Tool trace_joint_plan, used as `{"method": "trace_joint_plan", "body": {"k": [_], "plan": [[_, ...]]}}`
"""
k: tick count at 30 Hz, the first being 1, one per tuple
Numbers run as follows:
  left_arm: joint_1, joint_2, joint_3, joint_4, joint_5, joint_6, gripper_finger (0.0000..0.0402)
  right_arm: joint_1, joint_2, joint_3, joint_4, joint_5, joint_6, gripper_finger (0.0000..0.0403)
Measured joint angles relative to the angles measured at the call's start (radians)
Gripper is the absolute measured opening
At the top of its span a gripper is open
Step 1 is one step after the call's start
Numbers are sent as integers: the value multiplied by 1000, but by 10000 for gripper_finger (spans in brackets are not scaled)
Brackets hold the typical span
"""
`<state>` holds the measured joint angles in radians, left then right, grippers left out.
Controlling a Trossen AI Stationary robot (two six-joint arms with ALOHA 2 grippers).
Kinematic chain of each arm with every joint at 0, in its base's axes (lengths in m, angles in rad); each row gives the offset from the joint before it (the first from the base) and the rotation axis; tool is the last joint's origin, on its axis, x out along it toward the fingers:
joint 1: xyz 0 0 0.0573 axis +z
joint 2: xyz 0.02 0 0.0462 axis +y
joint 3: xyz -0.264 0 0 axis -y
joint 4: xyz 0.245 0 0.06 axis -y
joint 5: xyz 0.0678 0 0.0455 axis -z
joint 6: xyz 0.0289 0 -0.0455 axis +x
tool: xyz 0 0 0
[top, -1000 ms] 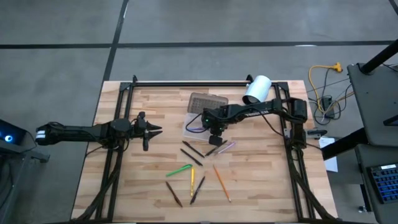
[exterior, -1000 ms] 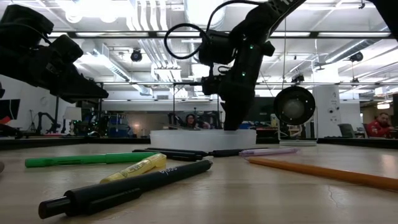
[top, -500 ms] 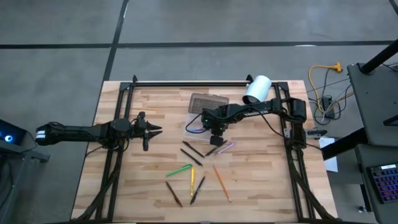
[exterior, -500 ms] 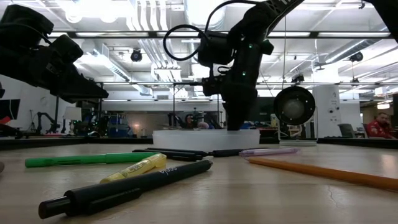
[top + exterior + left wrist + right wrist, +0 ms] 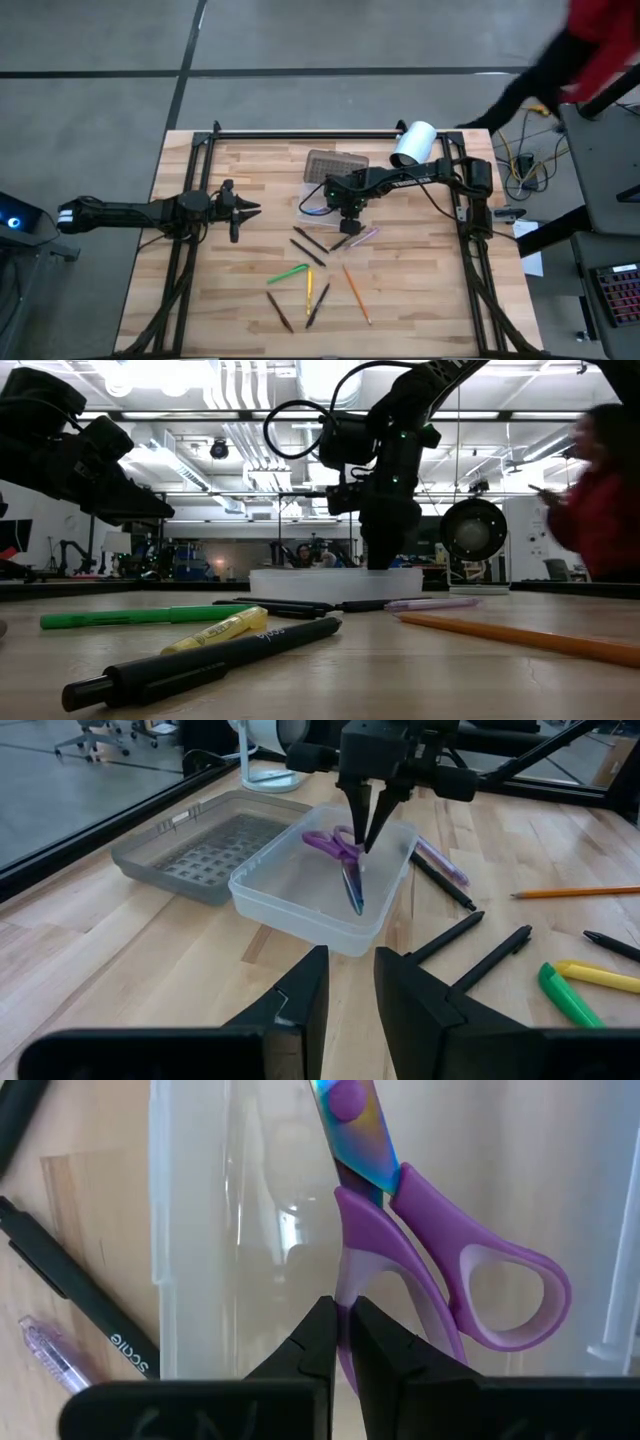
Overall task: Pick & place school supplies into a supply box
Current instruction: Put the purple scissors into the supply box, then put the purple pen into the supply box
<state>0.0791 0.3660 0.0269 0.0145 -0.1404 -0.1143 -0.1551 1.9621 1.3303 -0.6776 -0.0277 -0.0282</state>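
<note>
From above, the right gripper is hanging over the supply box, whose grey lid is lying open and flat behind it. The scissors are mostly hidden under the gripper here. The other supplies are lying loose on the table in front of the box: a green pen, a yellow one, an orange pencil and several dark ones. The left gripper is waiting well to the side, holding nothing, its fingers partly parted.

At table height, the right gripper is reaching straight down into the box; the scissors cannot be made out.

In the left wrist view, the right gripper is pinching the purple-handled scissors by a handle loop. The scissors are lying inside the translucent box, their long axis running roughly along the box, blade tip pointing away from the gripper towards the camera.

In the right wrist view, the fingers are clenched on the nearer handle loop of the scissors. The blades are showing an iridescent blue sheen with a purple pivot, pointing away from the gripper.
</note>
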Motion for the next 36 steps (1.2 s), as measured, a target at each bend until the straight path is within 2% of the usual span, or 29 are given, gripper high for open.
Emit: {"method": "trace_joint_plan", "body": {"k": [18,29,36], "plan": [[0,0,0,0,0,0,69,0,0,-4,3,-34,-49,16],[0,0,0,0,0,0,69,0,0,-1,4,-34,-51,78],[0,0,0,0,0,0,69,1,-12,29,1,-33,-53,95]]}}
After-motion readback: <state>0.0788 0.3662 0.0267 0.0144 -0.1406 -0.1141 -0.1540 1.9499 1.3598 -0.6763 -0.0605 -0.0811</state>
